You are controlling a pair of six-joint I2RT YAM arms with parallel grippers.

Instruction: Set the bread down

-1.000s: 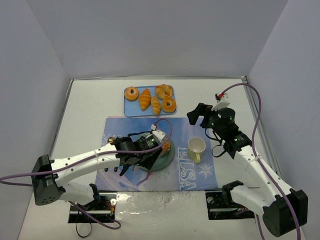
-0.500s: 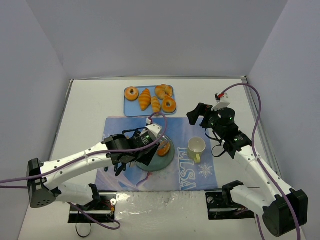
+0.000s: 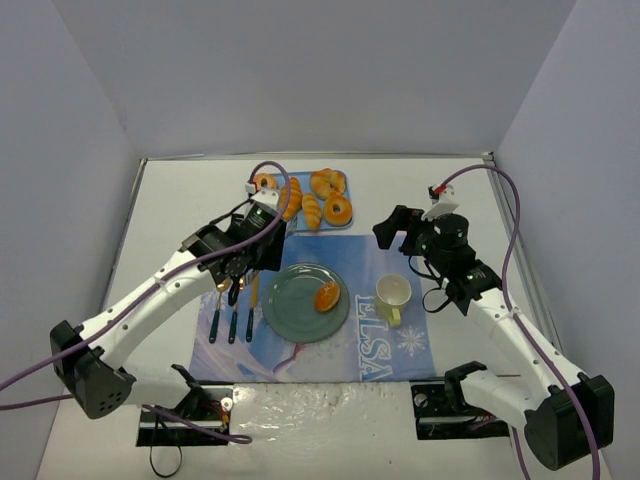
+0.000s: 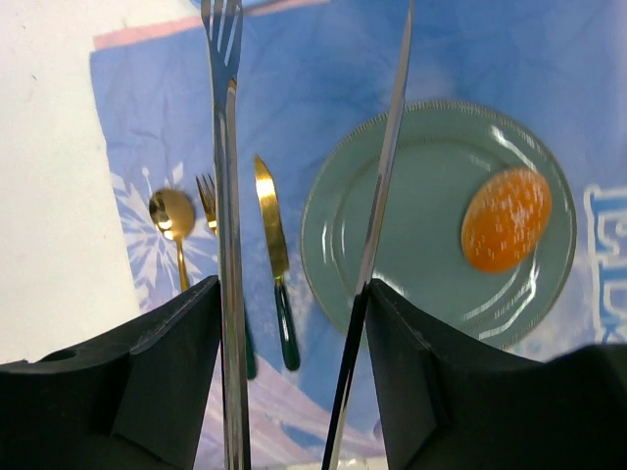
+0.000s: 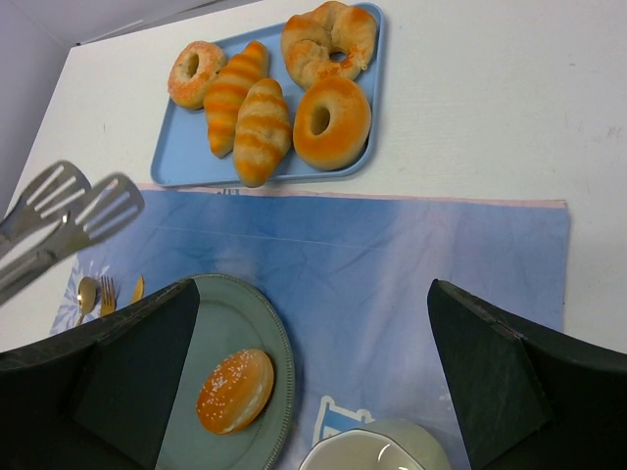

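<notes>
A sesame bun (image 3: 326, 297) lies on the right side of the green plate (image 3: 290, 312) on the blue placemat; it also shows in the left wrist view (image 4: 506, 218) and the right wrist view (image 5: 234, 390). My left gripper (image 3: 243, 252) is shut on metal tongs (image 4: 227, 147), whose arms stand apart and empty. It is raised above the mat, left of the plate (image 4: 411, 230), with the tongs' tips (image 5: 78, 208) towards the tray. My right gripper (image 3: 395, 228) is open and empty, raised right of the plate (image 5: 211, 328).
A blue tray (image 3: 262, 218) at the back holds several pastries, among them a ring bun (image 5: 331, 121). A pale cup (image 3: 392, 293) stands on the mat right of the plate. A spoon, fork and knife (image 3: 232, 305) lie left of the plate.
My left gripper has risen from the plate and moved back and left with the tongs. The bun stays on the plate. The right arm has not moved.
</notes>
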